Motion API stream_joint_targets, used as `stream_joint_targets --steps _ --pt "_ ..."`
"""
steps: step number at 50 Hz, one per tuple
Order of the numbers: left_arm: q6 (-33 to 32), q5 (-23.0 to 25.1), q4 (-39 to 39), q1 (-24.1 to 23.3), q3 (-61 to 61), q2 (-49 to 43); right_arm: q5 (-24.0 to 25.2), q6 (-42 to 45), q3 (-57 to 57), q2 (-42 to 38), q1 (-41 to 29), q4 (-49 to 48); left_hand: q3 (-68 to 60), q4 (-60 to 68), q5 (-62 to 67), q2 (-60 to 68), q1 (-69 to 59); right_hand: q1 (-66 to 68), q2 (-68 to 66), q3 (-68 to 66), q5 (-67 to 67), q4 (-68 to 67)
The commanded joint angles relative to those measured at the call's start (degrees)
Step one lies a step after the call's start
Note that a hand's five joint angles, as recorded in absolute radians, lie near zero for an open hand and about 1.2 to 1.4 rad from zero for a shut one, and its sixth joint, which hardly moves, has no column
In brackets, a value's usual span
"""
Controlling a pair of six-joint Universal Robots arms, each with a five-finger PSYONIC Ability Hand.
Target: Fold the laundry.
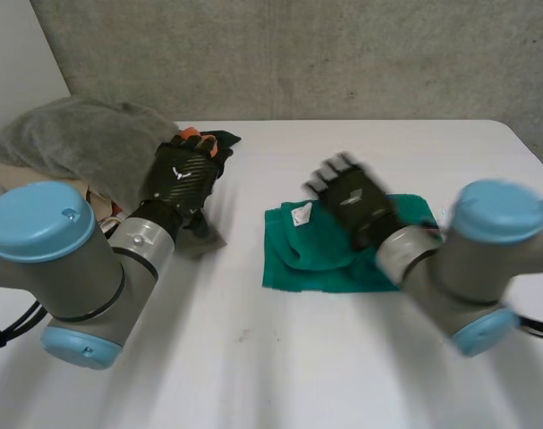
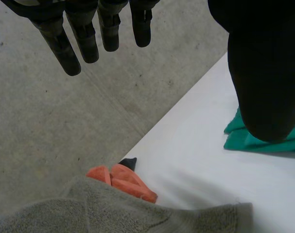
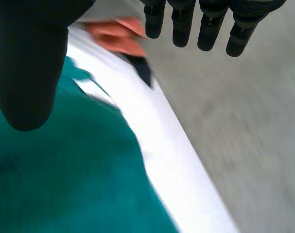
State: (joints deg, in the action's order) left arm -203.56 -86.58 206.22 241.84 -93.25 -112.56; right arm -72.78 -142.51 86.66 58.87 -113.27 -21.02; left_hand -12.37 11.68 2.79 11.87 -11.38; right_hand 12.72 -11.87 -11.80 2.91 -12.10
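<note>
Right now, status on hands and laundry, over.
Left hand open, at edge of grey towel pile. Right hand open, above green cloth. Nothing blocking either.

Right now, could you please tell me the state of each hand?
Left hand: open, holding nothing, near the grey towel.
Right hand: open, holding nothing, over the green cloth.

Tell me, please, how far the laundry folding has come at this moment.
Not done yet: the green cloth lies on the table as a partly folded, slightly lumpy rectangle. In hand: nothing is held. The right hand is open above that cloth, and the left hand is open beside the heap. Left: the grey towel and an orange piece next to it lie heaped, unfolded.
</note>
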Motion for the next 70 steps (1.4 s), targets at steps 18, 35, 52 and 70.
stream_joint_targets --steps 18,35,52,70 --pt "0.09 -0.17 0.06 -3.66 1.58 -0.38 -6.05 3.02 3.61 -1.22 18.97 13.12 2.37 -1.68 -2.79 -1.87 1.38 67.28 -68.13 -68.20 67.09 -67.90" --pt "0.26 -0.61 0.14 -3.40 2.19 2.34 1.31 10.85 -0.26 -2.70 -11.35 -1.31 2.37 -1.68 -2.79 -1.87 1.38 67.28 -68.13 -68.20 67.09 -67.90" --pt "9.31 -6.32 -6.08 -11.65 23.36 -10.82 0.18 -25.69 -2.46 7.57 2.61 9.94 0.81 -0.12 -1.23 -0.31 -0.18 -2.72 1.87 1.80 -2.91 2.10" --pt "14.24 -12.99 -27.26 -16.41 47.63 -34.65 3.26 -28.62 -21.43 -10.60 6.05 33.14 -1.04 1.73 0.62 1.54 -2.03 -2.72 1.87 1.80 -2.91 2.10"
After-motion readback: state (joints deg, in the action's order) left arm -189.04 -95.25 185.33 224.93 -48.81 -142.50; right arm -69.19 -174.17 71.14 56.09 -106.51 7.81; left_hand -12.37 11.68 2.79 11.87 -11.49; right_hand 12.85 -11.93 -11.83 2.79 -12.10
